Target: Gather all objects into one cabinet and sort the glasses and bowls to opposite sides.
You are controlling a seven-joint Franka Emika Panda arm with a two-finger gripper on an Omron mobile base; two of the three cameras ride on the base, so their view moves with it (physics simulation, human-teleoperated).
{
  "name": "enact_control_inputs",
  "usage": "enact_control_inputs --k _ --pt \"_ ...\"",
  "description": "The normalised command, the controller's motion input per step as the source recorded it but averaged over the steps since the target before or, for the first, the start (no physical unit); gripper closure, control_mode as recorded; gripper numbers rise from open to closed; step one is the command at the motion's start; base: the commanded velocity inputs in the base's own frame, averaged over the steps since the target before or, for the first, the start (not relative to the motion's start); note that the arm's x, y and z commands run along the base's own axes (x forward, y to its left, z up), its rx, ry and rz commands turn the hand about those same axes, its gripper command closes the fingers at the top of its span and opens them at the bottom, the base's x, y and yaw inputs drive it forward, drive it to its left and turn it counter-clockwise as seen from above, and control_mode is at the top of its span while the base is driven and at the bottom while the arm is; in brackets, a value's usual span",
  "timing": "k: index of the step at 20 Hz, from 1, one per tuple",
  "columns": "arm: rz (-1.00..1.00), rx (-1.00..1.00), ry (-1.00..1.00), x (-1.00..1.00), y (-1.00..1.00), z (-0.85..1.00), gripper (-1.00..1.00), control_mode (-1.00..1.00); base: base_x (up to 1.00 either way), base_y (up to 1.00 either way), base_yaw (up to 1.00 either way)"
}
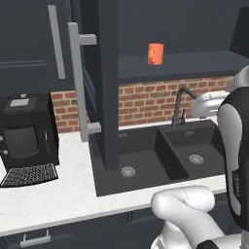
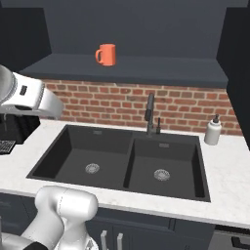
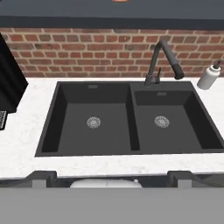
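Observation:
The bright orange mug stands upright on the shelf of the open dark cabinet above the sink. In the right base view its handle points left. Only a sliver of its base peeks in at the top edge of the hand view. My gripper is open, its two dark fingertips far apart with nothing between them. It looks down at the double sink from in front, well below the mug. The grey-beige mug and the dark patterned bowl are out of view.
A black double sink with a tall faucet lies under the cabinet. A white soap dispenser stands at its right. The open cabinet door with its long handle juts out at left, beside a black coffee machine.

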Motion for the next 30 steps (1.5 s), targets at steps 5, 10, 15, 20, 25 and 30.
enact_control_inputs --k 5,10,15,20,25,30 --pt "0.0 0.03 -0.14 0.3 0.0 0.01 -1.0 -1.0 0.0 0.0 0.0" --pt "0.0 0.01 -0.17 0.34 0.0 0.0 -1.0 -1.0 0.0 0.0 0.0" --pt "-0.03 0.0 -0.17 0.32 0.11 0.1 -1.0 -1.0 0.0 0.0 0.0" --pt "-0.14 0.0 -0.07 0.15 0.21 0.27 -1.0 -1.0 0.0 0.0 0.0" --pt "-0.13 0.01 0.0 0.2 -0.03 0.13 -1.0 -1.0 0.0 0.0 0.0" --pt "-0.07 0.07 0.0 0.18 -0.26 0.08 -1.0 -1.0 0.0 0.0 0.0"
